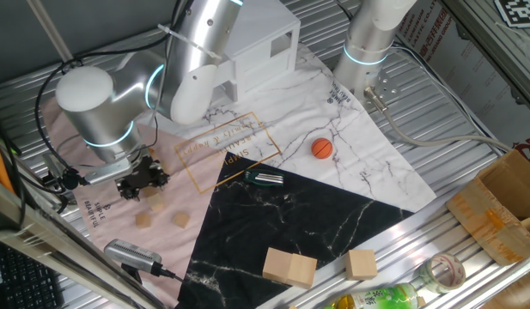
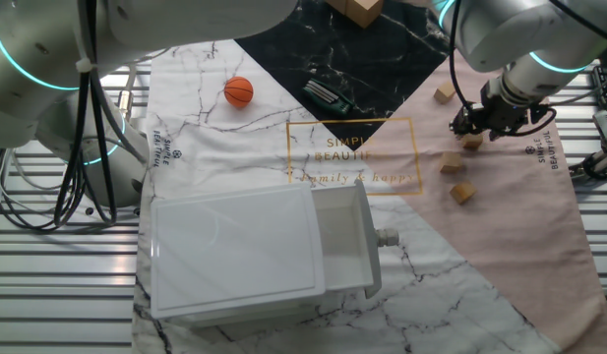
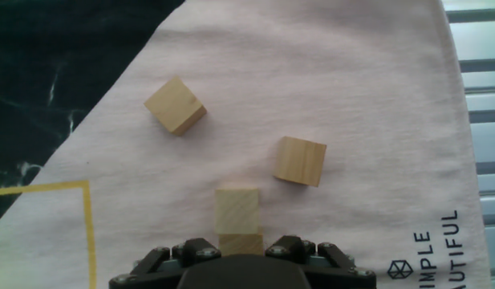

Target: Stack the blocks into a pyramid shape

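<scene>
Just ahead of the black metal tool (image 3: 239, 255), the blocks (image 3: 237, 210) are pale matt wood with faint grain. Beneath it the pink cloth (image 3: 343, 96) looks smooth and matt; the surrounding counter (image 1: 471, 154) is ribbed, shiny metal.

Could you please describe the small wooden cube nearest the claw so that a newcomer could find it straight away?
Find the pink part of the cloth, where small tan cubes lie loose. The claw hovers there, and the cube nearest it sits straight ahead of its fingertips. Unlike the angled cube to its right and the far cube, it lies square to the claw.
</scene>
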Controlling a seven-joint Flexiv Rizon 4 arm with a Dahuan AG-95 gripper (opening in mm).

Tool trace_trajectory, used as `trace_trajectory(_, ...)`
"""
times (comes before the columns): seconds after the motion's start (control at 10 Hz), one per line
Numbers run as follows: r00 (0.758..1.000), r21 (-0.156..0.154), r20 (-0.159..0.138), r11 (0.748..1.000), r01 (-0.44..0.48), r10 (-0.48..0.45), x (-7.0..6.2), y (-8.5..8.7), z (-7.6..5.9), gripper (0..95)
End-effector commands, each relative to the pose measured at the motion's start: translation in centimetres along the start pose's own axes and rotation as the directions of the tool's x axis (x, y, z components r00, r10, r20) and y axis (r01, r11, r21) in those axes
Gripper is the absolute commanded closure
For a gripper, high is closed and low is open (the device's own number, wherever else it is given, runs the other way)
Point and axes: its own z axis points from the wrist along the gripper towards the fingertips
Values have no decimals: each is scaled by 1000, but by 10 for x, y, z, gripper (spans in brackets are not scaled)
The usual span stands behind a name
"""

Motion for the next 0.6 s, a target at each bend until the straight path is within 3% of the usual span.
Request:
trace_trajectory(0.1, 1000, -1, 0, 1000, 1, -1, -1, 2, -4, 380)
trace_trajectory(0.6, 1000, -1, -4, 1000, -22, 22, -10, 11, -24, 380)
